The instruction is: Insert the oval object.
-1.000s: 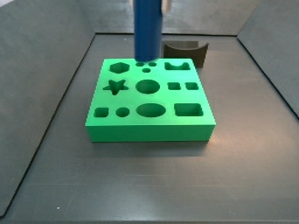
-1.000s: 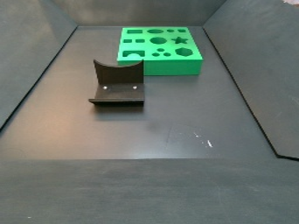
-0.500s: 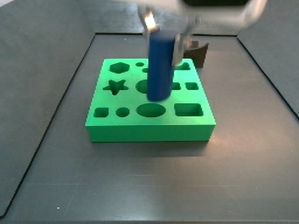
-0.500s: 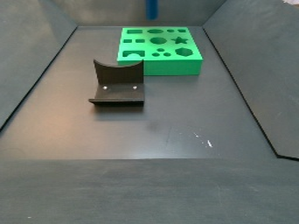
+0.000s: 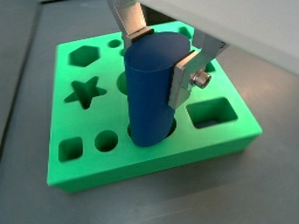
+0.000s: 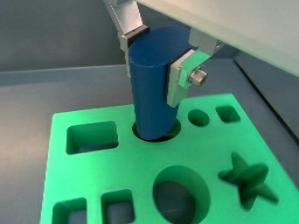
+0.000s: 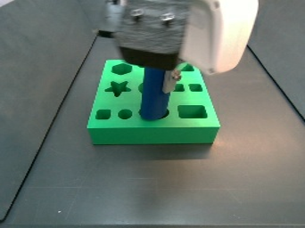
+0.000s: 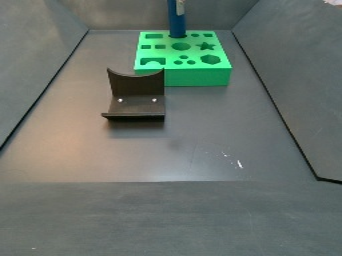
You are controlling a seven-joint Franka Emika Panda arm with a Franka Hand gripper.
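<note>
End effector (image 5: 166,54) is pinching the peg (image 5: 156,92) near its top, holding it upright over the green block (image 5: 222,137), above the block's near row. Peg's lower end is entering a hole, presumably the oval one; high grip leaves length free to sink. Fixture (image 8: 134,97) is standing apart on the desk (image 8: 201,150).

A dark grey bench (image 8: 201,150) with raised side walls carries two items. The green block with shaped holes (image 8: 187,72) sits flat toward the far end in a side view, and the fixture (image 8: 134,96), a dark L-shaped bracket on its base plate, stands apart from it nearer the middle. Above the block, the end effector (image 5: 163,51) grips the blue oval object (image 5: 155,92), whose foot meets a hole in the block.
</note>
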